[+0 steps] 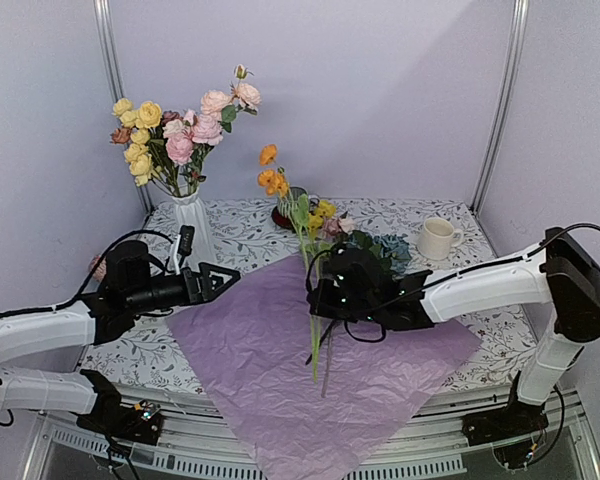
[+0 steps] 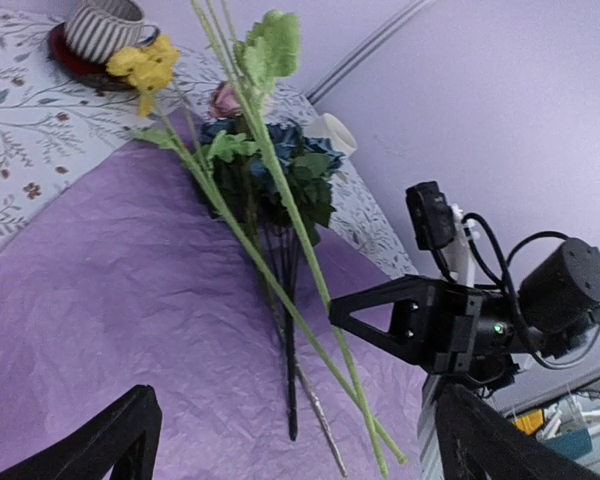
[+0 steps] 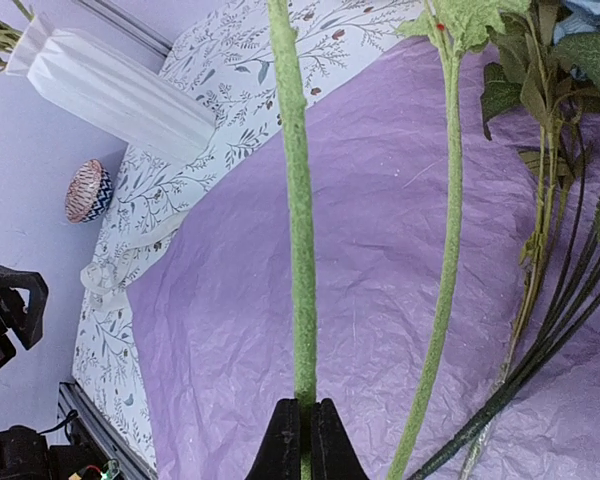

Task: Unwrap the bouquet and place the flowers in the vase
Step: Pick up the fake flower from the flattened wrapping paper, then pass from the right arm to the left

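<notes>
Right gripper (image 3: 303, 441) clenched on one green stem (image 3: 298, 200); left gripper (image 1: 220, 278) spread wide.
I see the held stem standing upright over the middle of the lilac tissue paper (image 1: 260, 370). The other flowers (image 1: 370, 248) lie on the paper's far right part. The white vase (image 1: 192, 225) stands far left, already holding yellow and pink blooms. The left gripper hovers empty at the paper's left edge.

One vase (image 1: 192, 228), two mugs (image 1: 438, 238) (image 2: 102, 27), one paper sheet (image 1: 250, 360), one small patterned bowl (image 3: 88, 190).
</notes>
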`<state>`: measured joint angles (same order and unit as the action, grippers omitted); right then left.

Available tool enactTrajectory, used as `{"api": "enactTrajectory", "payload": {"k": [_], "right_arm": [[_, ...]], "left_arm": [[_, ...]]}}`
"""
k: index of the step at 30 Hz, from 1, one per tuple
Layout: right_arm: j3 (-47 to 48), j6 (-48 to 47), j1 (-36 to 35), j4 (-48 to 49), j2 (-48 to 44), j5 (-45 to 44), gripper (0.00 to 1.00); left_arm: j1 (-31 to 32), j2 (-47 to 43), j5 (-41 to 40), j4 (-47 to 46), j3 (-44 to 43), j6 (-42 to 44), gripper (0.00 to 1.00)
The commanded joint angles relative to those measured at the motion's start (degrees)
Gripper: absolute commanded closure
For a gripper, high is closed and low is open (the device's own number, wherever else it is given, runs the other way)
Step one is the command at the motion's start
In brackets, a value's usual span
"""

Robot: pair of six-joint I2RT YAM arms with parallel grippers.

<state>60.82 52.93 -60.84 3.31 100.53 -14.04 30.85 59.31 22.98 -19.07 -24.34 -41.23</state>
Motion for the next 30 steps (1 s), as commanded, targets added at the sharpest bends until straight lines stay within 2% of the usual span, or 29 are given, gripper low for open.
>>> {"api": "enactTrajectory", "payload": {"k": [1, 11, 17, 23, 26, 30], "right_arm": [[-6.79, -3.63, -0.39, 15.41, -6.11, 0.82, 0.97], [-18.24, -15.91, -3.24, 35.36, -13.37, 4.15, 0.97], [-22.83, -22.12, -4.00, 48.73, -13.38, 15.01, 0.97], [-22.07, -24.03, -5.12, 50.35, -12.08, 18.78, 0.97], [-21.95, -24.21, -5.17, 50.49, -12.10, 19.48, 0.97], [-21.96, -25.17, -5.57, 50.63, -11.74, 20.30, 0.97]], "left_arm": [[4.41, -0.18, 1.84, -8.98, 0.12, 0.94, 0.02], [9.01, 0.63, 1.69, -12.21, -4.43, 4.75, 0.03], [12.36, 1.33, 0.68, -15.97, -6.51, 5.87, 0.10], [14.48, 1.38, -1.00, -19.78, -7.89, 7.78, 0.24], [14.58, 0.96, -5.26, -19.27, -8.03, 6.31, 0.30], [14.55, 1.30, -5.93, -22.37, -6.89, 4.64, 0.35]]}}
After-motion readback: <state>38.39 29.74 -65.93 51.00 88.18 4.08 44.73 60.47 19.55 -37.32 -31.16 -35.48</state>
